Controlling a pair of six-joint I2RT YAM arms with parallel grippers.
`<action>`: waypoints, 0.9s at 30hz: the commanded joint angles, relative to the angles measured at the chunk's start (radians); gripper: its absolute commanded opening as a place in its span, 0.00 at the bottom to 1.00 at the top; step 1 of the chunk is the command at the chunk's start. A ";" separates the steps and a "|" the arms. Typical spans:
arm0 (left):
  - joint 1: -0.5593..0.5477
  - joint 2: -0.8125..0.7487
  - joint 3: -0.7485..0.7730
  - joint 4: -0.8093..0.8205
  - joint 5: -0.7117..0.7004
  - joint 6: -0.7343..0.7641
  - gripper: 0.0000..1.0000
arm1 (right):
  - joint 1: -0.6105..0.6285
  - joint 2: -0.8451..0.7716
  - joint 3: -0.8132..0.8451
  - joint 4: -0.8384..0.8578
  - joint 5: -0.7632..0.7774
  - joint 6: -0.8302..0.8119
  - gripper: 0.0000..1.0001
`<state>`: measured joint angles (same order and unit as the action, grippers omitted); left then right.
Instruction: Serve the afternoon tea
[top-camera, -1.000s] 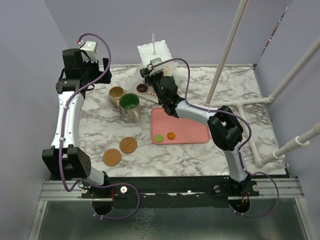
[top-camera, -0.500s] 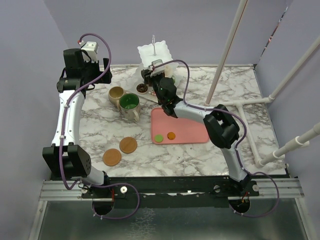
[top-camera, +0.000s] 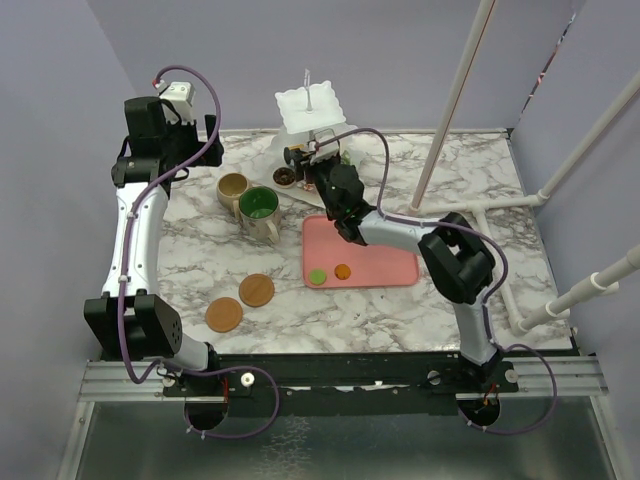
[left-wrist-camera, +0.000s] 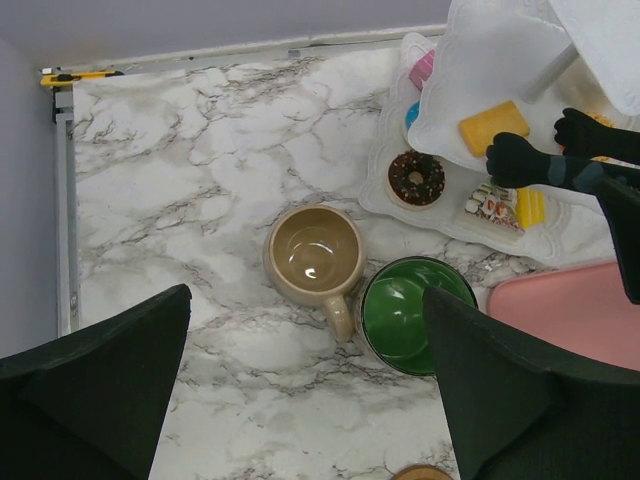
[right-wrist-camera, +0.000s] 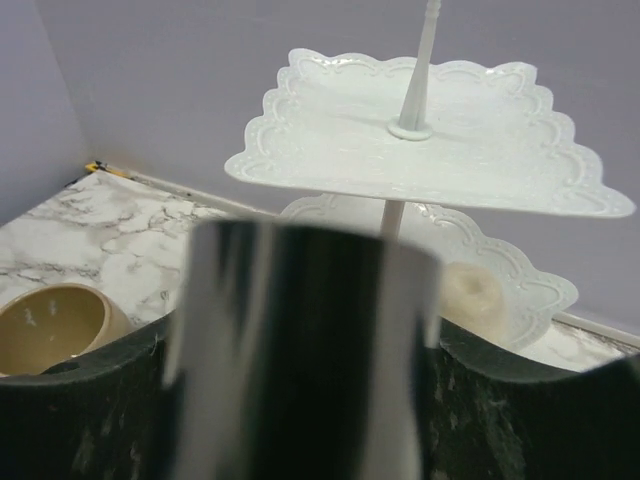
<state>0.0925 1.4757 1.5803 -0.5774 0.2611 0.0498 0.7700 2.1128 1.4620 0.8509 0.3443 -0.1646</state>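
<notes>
The white three-tier stand is at the table's back, its top tier bare. A cream donut lies on the middle tier. A yellow pastry is on the same tier, and a chocolate donut sits on the bottom one. My right gripper is part open, holding steel-backed black tongs. Their black tips stand spread beside the yellow pastry. The beige mug and the green-inside mug are side by side. My left gripper hangs open high above them.
A pink tray holds a green pastry and an orange one. Two wooden coasters lie near the front left. White pipes rise at the right.
My right arm has lowered the tongs a little and shifted them slightly right and toward the front, and its jaws have widened, letting the tongs' tips spread. The left arm has not moved.
</notes>
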 joint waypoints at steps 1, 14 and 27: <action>0.007 -0.044 0.017 0.006 0.000 -0.014 0.99 | 0.006 -0.171 -0.104 0.065 -0.066 0.022 0.64; 0.009 -0.065 0.007 -0.007 -0.003 0.021 0.99 | 0.115 -0.589 -0.549 -0.102 -0.216 0.076 0.60; 0.009 -0.046 0.014 -0.007 0.035 0.001 0.99 | 0.169 -0.796 -0.907 -0.258 -0.303 0.162 0.56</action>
<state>0.0925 1.4418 1.5803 -0.5781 0.2657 0.0608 0.9245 1.3506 0.5919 0.6342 0.0612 -0.0257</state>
